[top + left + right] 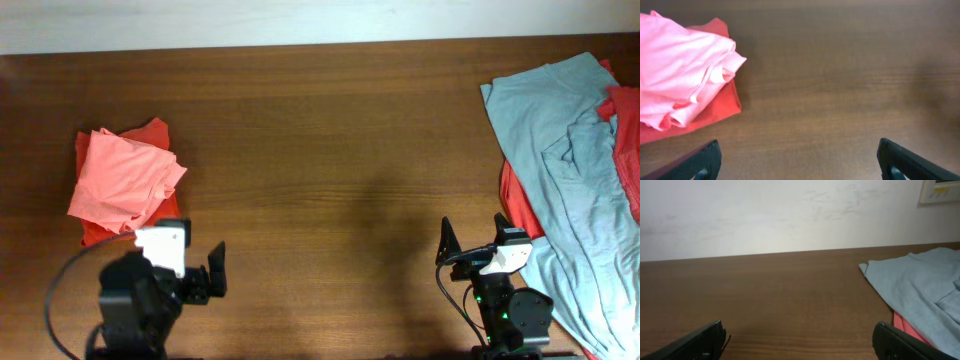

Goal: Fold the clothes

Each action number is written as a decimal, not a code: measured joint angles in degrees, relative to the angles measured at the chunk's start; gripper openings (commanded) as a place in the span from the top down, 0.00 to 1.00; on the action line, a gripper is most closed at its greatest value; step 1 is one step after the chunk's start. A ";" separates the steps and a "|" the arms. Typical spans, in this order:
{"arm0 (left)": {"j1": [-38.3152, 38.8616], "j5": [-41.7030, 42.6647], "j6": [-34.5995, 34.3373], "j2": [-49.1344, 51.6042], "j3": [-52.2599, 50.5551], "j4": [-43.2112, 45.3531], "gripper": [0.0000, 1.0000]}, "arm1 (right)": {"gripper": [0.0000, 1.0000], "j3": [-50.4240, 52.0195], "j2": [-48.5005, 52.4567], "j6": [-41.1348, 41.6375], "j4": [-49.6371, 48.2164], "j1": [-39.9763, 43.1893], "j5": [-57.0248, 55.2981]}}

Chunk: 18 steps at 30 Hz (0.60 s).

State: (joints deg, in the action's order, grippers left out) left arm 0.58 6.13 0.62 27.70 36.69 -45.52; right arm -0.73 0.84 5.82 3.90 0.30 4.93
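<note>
A folded salmon-pink T-shirt (125, 180) lies at the table's left on top of a red shirt (100, 232). It also shows in the left wrist view (680, 65), with the red shirt (720, 107) under it. Unfolded light grey-blue shirts (560, 150) lie spread at the right over red cloth (628, 130), and one also shows in the right wrist view (920, 290). My left gripper (190, 275) (797, 160) is open and empty, just in front of the folded pile. My right gripper (472, 243) (797, 340) is open and empty, left of the grey-blue shirts.
The brown wooden table (330, 150) ends at a white wall (790, 215) at the back. The right-hand clothes reach the table's right and front edges. A red edge (907, 327) shows under the grey-blue shirt close to my right finger.
</note>
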 measured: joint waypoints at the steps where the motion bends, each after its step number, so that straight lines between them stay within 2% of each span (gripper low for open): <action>1: 0.00 0.31 0.02 -2.62 -3.43 2.80 0.01 | 0.01 0.00 0.02 0.00 -0.02 0.00 0.09; 7: 0.00 3.96 -0.11 -15.98 -22.34 22.60 0.01 | 0.01 0.00 -0.04 -0.04 -0.04 0.00 0.15; 8: 0.00 4.79 -0.52 -19.82 -28.09 29.00 0.01 | 0.01 0.00 -0.04 -0.04 -0.04 0.00 0.13; 9: 0.00 5.07 -0.61 -20.76 -29.88 32.17 0.01 | 0.01 0.00 -0.04 0.00 -0.04 0.00 0.15; 10: 0.00 4.94 -0.66 -22.47 -33.33 39.56 0.01 | 0.01 0.00 0.11 0.00 -0.09 0.00 0.15; 14: -0.07 0.90 -0.68 -25.99 -35.74 43.12 0.01 | 0.01 0.00 0.00 0.00 -0.04 0.00 0.15; 18: -0.28 -4.81 -0.68 -26.91 -35.74 41.16 0.01 | 0.01 0.00 0.00 -0.02 -0.04 0.00 0.15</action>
State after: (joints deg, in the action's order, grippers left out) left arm 0.30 1.32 -0.05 0.80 0.95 -4.36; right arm -0.73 0.84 5.80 3.86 0.30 5.08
